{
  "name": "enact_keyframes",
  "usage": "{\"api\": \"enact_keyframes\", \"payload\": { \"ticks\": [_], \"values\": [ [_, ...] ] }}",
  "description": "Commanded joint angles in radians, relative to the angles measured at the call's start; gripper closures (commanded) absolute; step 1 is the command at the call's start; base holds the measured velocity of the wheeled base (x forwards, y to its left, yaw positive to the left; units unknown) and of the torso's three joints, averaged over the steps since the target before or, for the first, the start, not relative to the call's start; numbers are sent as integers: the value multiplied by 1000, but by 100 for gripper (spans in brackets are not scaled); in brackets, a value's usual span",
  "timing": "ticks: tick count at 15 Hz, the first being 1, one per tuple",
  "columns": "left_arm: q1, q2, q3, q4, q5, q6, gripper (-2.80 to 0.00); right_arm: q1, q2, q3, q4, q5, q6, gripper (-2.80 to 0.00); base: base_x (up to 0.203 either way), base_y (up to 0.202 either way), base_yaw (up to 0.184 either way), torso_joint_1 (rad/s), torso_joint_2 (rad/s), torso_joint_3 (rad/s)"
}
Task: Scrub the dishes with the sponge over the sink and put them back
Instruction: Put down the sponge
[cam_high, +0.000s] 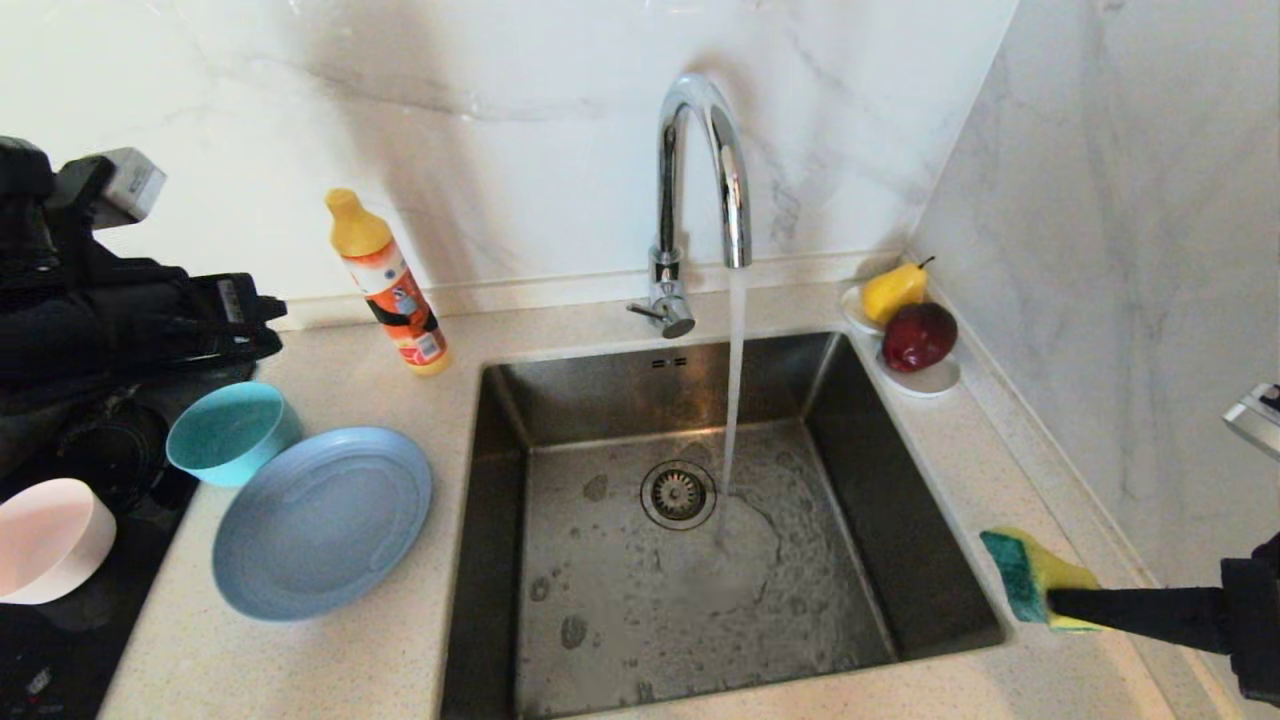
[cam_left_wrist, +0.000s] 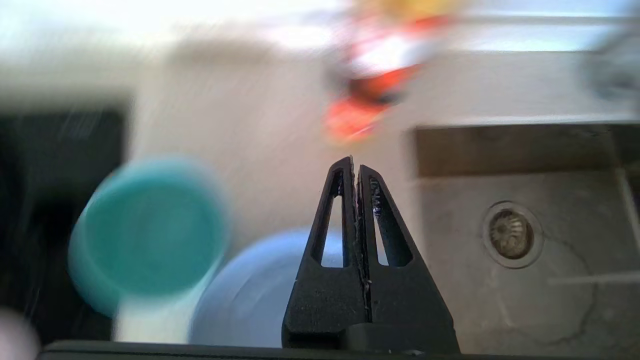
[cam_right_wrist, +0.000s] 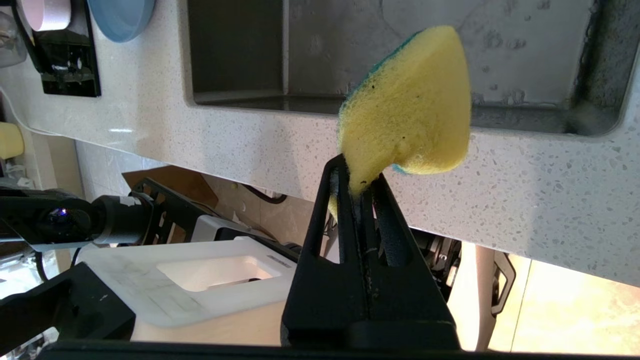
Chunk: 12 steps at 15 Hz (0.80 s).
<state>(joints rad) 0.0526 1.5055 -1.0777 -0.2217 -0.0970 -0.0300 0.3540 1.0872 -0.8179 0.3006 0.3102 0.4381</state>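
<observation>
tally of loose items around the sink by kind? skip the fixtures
Bowls: 2, teal bowl, pink bowl
Plates: 2, blue plate, white saucer
Fruit: 2, pear, apple
Bottles: 1, orange bottle
Sponges: 1, sponge
Total: 8

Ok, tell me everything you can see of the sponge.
The sponge is a small, soft-looking yellow foam piece with a green scouring face on one side, tapering towards a narrow end. That narrow end is pinched between the shut fingers of the right end effector, which alone touches it. It is held in the air above the counter by the sink's front right corner, green face turned toward the basin, away from the running water.
</observation>
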Motion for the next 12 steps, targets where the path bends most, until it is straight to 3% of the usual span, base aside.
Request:
{"api": "enact_keyframes", "payload": {
  "ticks": [1,7,10,12],
  "values": [
    [-72,-112,117,-110,5,38,0,-2,1,4,2,3,4,0,0,0,0,0,0,0],
    [-108,-685,434,-132,30,73,0,-7,-7,23,0,2,1,0,0,0,0,0,0,0],
    [-111,-979,575,-13,48,75,0,-7,-20,26,2,3,1,0,0,0,0,0,0,0],
    [-111,-1144,643,126,119,72,0,-7,-21,26,2,1,1,0,0,0,0,0,0,0]
  ]
}}
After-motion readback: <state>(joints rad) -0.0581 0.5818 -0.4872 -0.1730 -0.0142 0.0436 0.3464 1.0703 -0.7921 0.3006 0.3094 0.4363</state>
